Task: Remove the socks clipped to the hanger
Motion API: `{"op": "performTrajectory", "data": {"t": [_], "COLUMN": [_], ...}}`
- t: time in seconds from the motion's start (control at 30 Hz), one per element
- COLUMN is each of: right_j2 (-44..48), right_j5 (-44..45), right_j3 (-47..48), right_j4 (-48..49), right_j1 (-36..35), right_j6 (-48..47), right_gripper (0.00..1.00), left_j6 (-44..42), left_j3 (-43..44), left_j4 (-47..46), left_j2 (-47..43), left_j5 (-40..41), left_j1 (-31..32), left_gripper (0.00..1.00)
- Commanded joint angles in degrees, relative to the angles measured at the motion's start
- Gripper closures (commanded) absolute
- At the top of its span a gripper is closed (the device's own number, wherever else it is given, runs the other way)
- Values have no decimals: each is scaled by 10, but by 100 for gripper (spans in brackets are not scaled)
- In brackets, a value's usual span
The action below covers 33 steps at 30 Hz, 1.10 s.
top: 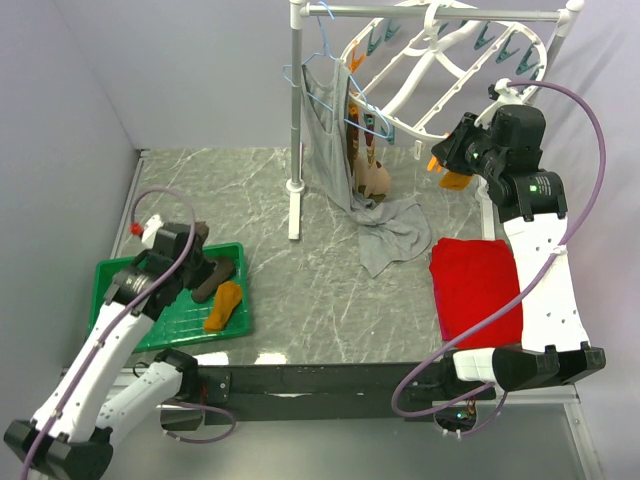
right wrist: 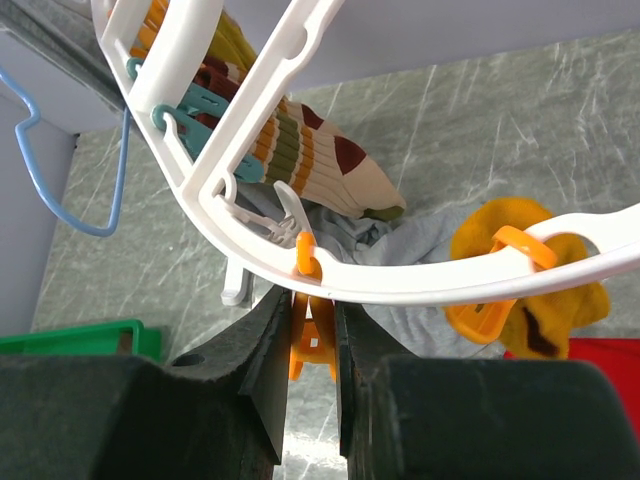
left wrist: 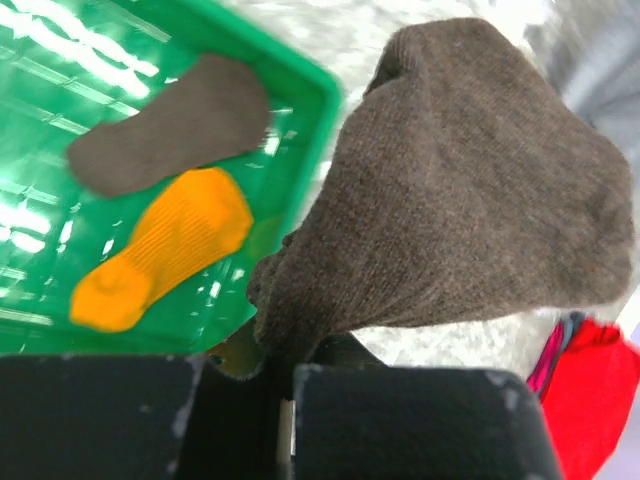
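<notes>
1. Left side, drop-off step: your left gripper [left wrist: 285, 380] is clenched on the held sock [left wrist: 450, 200], a brown one. It droops across the far rim of the tray [left wrist: 322, 95], much of it outside the tray
2. The next move here, as I judge it, is to carry that sock toward you until it hangs over the tray floor, and only then let go. Release where you are now and it may slide off onto the table
3. The tray sits near left and holds two socks: a brown sock [left wrist: 170, 125] on the far side and an orange sock [left wrist: 165, 245] just beside it, both lying flat
4. On the hanger [right wrist: 400, 285], far right, a striped sock [right wrist: 330, 170] hangs from a teal clip, left of your right gripper
5. Your right gripper [right wrist: 313, 318] is up at the hanger's rim, fingers pinched on an orange clip [right wrist: 310, 348] under the rim. I see no fabric in that clip
6. The mustard sock [right wrist: 505, 225] hangs in the next clip [right wrist: 490, 312], just to the right. In my judgement you should ease off, shift right and take the sock below its clip, then pull down gently, since the hanger may swing
</notes>
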<state>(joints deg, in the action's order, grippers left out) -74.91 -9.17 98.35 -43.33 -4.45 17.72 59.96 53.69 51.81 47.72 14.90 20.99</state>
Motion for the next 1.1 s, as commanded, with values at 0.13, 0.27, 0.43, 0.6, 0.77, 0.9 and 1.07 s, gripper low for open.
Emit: {"op": "performTrajectory", "data": {"t": [0.13, 0.27, 0.43, 0.6, 0.77, 0.9, 1.07], "right_j2": [8, 9, 13, 19, 22, 21, 23], "right_j5": [-10, -7, 9, 20, 26, 31, 29], "right_j3": [5, 4, -2, -26, -33, -25, -25], "right_j4": [12, 4, -3, -3, -7, -19, -18], "right_j1": [4, 3, 3, 3, 3, 3, 3], "right_j6": [-2, -8, -9, -8, -15, -18, -16], "right_gripper": [92, 92, 75, 66, 55, 45, 30], "left_j6": [52, -30, -67, -116, -64, -64, -61], "left_j3": [-46, -32, -3, -38, -75, -63, -73], "left_j4": [-7, -82, -74, -236, -381, -357, -361], "left_j2": [-71, -77, -58, -13, 41, 39, 31], "left_j5": [27, -51, -63, -302, -444, -419, -457], "left_j1": [-16, -16, -16, -16, 10, 19, 19], "left_gripper": [99, 99, 99, 98, 93, 97, 96]}}
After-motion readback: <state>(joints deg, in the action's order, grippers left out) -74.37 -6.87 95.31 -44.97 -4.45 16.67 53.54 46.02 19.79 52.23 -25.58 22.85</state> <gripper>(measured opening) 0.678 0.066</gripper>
